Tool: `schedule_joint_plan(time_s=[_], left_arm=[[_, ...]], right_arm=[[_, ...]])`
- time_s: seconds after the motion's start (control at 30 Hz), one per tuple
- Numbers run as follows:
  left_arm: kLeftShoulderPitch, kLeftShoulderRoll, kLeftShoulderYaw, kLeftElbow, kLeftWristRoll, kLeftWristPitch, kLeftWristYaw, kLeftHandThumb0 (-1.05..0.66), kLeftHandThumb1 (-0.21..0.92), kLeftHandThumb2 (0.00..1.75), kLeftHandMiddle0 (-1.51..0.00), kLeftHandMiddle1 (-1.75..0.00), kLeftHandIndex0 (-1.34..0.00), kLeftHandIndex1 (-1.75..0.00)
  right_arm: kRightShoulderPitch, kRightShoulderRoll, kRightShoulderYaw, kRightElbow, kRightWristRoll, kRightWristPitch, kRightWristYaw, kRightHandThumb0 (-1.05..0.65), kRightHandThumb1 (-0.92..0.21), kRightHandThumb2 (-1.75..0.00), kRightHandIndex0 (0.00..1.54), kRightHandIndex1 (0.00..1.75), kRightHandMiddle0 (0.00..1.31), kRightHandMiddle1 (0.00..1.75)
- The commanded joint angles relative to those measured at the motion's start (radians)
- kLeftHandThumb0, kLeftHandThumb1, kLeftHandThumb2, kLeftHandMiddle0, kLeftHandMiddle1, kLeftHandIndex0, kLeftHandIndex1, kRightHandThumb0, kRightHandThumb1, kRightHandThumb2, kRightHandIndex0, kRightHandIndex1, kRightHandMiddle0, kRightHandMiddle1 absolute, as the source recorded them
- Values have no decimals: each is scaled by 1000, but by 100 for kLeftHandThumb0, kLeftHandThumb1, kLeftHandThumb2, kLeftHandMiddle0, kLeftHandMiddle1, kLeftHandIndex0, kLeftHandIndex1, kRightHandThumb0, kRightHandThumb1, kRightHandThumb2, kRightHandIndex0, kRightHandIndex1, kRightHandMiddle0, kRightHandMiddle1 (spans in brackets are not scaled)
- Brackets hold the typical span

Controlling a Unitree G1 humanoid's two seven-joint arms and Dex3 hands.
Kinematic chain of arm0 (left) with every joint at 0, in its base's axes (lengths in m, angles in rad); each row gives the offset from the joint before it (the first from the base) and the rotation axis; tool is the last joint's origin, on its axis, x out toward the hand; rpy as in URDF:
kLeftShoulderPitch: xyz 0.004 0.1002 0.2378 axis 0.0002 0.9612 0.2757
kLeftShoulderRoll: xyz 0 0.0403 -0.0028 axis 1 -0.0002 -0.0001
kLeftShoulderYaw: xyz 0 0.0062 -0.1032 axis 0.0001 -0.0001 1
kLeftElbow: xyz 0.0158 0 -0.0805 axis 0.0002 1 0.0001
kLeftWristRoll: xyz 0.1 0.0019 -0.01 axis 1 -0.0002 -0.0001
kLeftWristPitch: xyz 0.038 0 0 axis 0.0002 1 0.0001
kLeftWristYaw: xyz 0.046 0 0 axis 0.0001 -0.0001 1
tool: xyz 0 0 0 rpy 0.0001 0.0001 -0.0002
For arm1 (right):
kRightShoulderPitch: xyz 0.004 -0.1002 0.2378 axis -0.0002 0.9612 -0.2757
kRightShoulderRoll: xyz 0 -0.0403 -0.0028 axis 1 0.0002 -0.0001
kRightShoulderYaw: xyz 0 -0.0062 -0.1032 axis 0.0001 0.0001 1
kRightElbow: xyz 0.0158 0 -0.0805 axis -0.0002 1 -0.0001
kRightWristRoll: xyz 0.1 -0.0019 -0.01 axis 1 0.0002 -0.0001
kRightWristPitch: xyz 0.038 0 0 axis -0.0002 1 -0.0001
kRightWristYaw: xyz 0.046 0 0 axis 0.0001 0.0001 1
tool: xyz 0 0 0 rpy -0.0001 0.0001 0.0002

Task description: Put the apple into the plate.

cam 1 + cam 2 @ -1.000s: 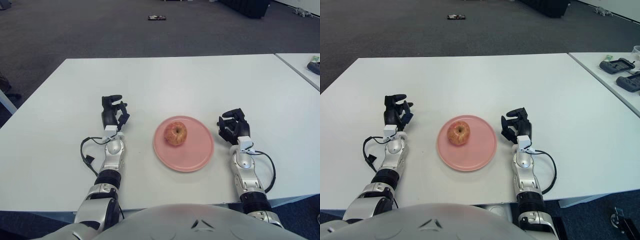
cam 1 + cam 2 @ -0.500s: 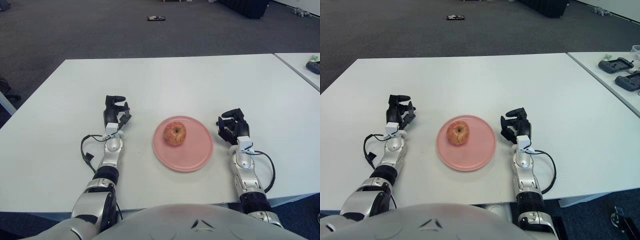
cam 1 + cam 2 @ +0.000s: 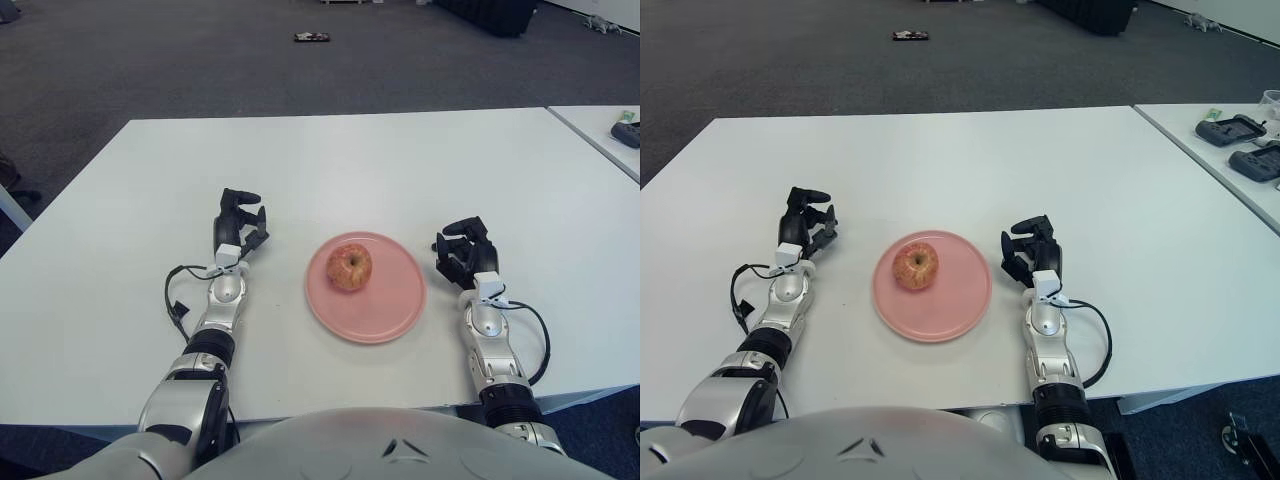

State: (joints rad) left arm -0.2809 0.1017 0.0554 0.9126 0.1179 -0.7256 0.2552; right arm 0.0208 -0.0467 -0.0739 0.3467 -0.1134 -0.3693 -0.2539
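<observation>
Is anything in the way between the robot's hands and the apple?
No, nothing visible is. The apple already sits on the pink plate, toward its left side. The left hand rests on the bare table left of the plate, and the right hand rests just right of it. Neither hand holds anything.

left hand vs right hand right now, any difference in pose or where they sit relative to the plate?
The left hand lies farther from the pink plate, with bare table between them; the right hand sits close beside the plate's right edge. The left hand reaches farther up the table than the right hand, which sits level with the apple. Both hold nothing and lie on the white table; the apple is in the plate.
</observation>
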Motion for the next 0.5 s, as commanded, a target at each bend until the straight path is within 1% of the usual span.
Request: schedule_joint_plan(time_s=[0.0,0.13,0.47], left_arm=[[86,13,-19,33,25,29,-20,-38,68,87,-70,-175,-34,-175],[101,12,-29,5,24,70,-40,-38,68,87,-70,-175,-34,-175],[118,-1,-17,-5,-18,109,-93,-38,68,86,-65,-175,-34,-175]], right_arm=[[8,2,1,6,-11,21,-1,-36,-79,-71,65,122,27,175],[9,3,1,7,-9,18,0,-36,-79,-71,66,122,27,175],[9,3,2,11,-11,21,0,-36,-78,-72,65,121,27,175]])
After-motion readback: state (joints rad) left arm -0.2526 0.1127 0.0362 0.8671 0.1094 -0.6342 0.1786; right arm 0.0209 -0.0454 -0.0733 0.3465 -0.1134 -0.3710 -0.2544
